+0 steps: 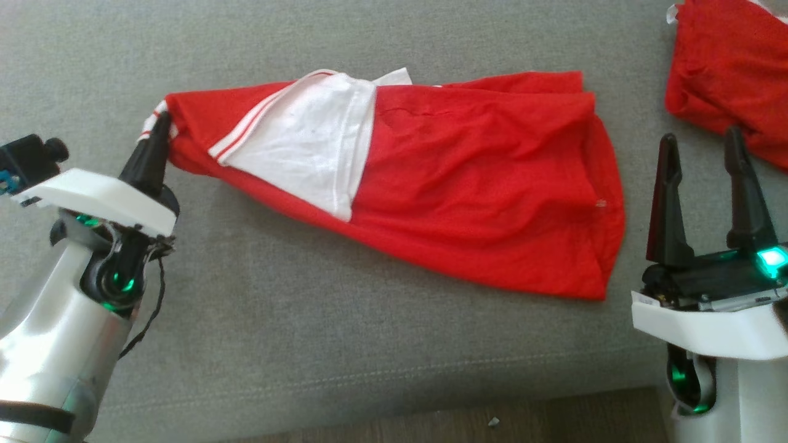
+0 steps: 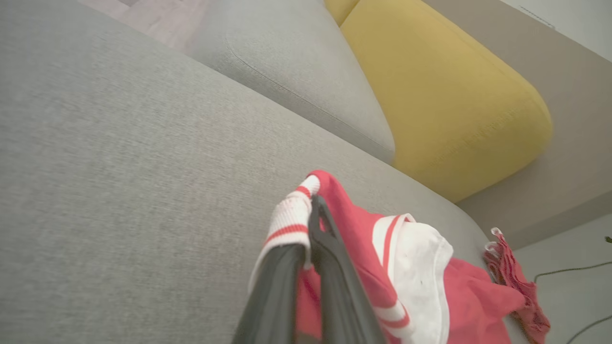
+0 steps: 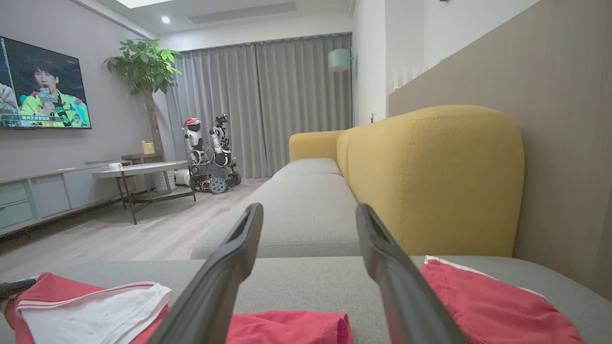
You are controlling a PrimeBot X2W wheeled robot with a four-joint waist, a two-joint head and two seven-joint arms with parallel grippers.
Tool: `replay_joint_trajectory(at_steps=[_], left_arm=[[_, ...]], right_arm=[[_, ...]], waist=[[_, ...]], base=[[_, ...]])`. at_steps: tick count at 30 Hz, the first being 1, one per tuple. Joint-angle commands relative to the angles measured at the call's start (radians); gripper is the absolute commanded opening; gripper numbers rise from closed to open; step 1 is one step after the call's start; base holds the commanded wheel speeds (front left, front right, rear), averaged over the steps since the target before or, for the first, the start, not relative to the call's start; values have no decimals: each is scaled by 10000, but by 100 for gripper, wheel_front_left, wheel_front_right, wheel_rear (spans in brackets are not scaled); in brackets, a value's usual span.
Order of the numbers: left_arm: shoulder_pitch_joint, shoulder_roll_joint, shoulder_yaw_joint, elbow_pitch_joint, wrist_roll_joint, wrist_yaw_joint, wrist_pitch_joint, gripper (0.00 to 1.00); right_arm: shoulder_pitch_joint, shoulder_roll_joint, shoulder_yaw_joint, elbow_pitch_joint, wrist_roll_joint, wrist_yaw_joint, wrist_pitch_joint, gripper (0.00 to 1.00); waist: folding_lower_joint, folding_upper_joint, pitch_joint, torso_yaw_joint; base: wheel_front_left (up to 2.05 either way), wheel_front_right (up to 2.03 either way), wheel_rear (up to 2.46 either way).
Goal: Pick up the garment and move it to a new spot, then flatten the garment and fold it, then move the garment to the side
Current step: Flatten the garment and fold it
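A red garment with a white panel and striped trim lies stretched across the grey sofa seat. My left gripper is shut on its white-and-red striped edge at the garment's far left end. In the left wrist view the two fingers pinch that striped edge, and the garment trails away behind them. My right gripper stands open just right of the garment's right end, nothing between its fingers. Between the right wrist's spread fingers, the garment lies low on the seat.
A second red garment lies at the seat's back right, close to my right gripper. A yellow backrest cushion runs behind the seat. The sofa's front edge and wooden floor are near me. Beyond the sofa stand a table and another robot.
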Motion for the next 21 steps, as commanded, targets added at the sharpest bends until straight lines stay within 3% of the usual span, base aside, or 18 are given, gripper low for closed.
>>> replay_joint_trajectory(at_steps=[1,2,7,11,14,17,21], left_arm=[[-437,398,357,23,186,-49,-333,65],[-450,403,305,108,316,-53,-477,100],[-326,433,318,93,1373,130,-988,100],[335,23,1713,-1710,4242,1580,-1047,100],[1573,-669,2116,-3602,6362,2000,-1050,100],[2522,-1149,1717,-4556,8133,1953,-1051,100],[3016,-1565,667,-4033,9623,1782,-1052,100]], right_arm=[[-86,-20,265,-262,-97,44,-42,100],[-62,-20,267,-250,-91,44,-42,100],[16,-20,245,-222,-54,44,-42,100],[50,-20,124,-214,-28,44,-42,100],[20,-20,138,-180,8,44,-42,100],[-22,-20,164,-171,42,44,-42,100],[-65,-20,216,-126,29,44,-42,100]], waist=[[0,0,38,-22],[0,0,49,-30],[0,0,61,-22],[0,0,80,113],[0,0,69,173],[0,0,82,236],[0,0,106,291]], base=[[0,0,0],[0,0,0],[0,0,0],[0,0,0],[0,0,0],[0,0,0],[0,0,0]])
